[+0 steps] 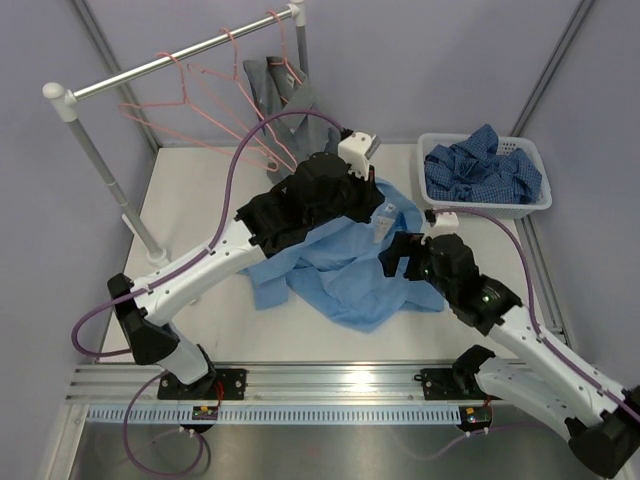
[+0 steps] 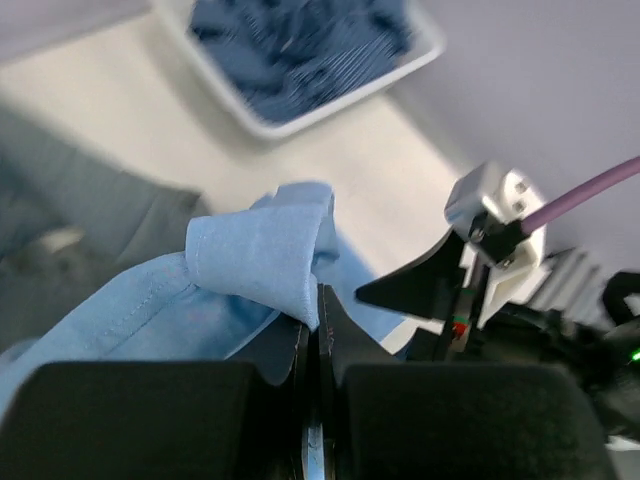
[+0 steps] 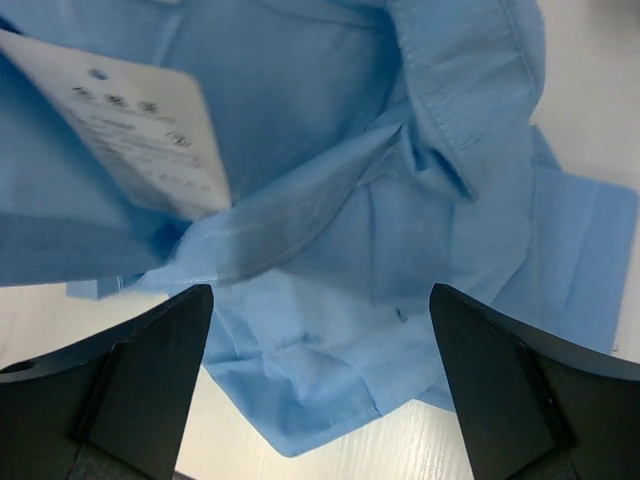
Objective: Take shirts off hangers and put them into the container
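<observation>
my left gripper (image 2: 318,305) has its jaws pressed together on a fold of the light blue shirt (image 2: 255,250), and the cloth bunches up just above the tips. my right gripper (image 3: 320,298) has its jaws spread wide with nothing between them. it hovers over the same shirt, where a white printed tag (image 3: 140,130) lies on the cloth.

from the top camera i see the light blue shirt lying crumpled in the middle of the table (image 1: 190,200), under both wrists. the dark blue checked shirt (image 1: 480,170) is heaped inside the white container (image 1: 490,208), at the table's far right corner. the grey shirt (image 1: 280,92) hangs from the metal rail (image 1: 150,66) at the back left. bare pink hangers (image 1: 205,100) hang on the rail just beside it.
</observation>
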Available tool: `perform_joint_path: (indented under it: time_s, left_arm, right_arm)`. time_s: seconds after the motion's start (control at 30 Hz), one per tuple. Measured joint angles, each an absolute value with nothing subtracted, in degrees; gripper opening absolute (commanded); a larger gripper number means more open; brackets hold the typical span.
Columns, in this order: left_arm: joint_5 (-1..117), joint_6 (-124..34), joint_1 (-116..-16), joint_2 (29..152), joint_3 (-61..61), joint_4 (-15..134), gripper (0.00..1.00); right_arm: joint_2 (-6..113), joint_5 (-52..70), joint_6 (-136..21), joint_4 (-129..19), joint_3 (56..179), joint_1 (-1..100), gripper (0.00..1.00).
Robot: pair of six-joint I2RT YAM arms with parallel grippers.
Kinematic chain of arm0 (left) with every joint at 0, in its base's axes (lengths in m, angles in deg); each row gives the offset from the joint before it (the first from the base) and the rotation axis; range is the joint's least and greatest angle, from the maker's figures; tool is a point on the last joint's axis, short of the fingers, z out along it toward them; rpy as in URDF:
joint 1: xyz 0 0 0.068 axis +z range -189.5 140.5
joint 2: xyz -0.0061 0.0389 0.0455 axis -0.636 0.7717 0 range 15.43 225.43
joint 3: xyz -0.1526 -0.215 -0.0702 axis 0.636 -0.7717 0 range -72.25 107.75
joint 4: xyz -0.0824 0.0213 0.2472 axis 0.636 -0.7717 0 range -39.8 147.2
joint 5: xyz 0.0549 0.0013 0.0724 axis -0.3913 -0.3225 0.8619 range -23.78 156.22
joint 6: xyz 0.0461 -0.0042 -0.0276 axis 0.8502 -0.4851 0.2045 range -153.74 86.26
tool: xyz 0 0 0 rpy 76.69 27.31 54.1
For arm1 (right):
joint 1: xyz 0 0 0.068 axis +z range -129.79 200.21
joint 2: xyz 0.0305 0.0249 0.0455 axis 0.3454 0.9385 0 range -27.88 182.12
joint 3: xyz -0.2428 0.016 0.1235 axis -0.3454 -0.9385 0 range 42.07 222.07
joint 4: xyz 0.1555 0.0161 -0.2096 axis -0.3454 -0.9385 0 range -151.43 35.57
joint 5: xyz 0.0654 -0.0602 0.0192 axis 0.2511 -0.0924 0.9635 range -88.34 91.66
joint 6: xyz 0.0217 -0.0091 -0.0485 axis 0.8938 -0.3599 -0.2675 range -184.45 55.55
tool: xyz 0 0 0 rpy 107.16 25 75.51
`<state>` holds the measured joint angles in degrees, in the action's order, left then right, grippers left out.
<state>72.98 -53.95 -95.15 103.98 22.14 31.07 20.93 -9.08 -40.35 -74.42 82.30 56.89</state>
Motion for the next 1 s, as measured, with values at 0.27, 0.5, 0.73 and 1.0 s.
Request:
perform_joint_path:
  time_s: [0.27,0.5,0.73,1.0]
  left_arm:
    - [65.59,-52.53,-99.33,115.61,49.09,31.34,0.00]
    - [58.71,-51.83,-101.43,119.85,57.22,34.53,0.00]
    - [62.45,-52.27,-101.03,116.79,35.82,42.83,0.08]
    - [73.40,-58.32,-97.73,115.69,8.17,44.47,0.62]
  right_arm:
    - [-2.58,-21.36,-36.66,-76.56,81.20,56.81,1.00]
    - [-9.16,-27.40,-35.94,-81.07,80.90,56.78,0.99]
    - [-9.40,-28.95,-36.20,-84.13,80.81,56.78,0.99]
    - [1.31,-25.71,-33.71,-86.31,80.83,56.78,1.00]
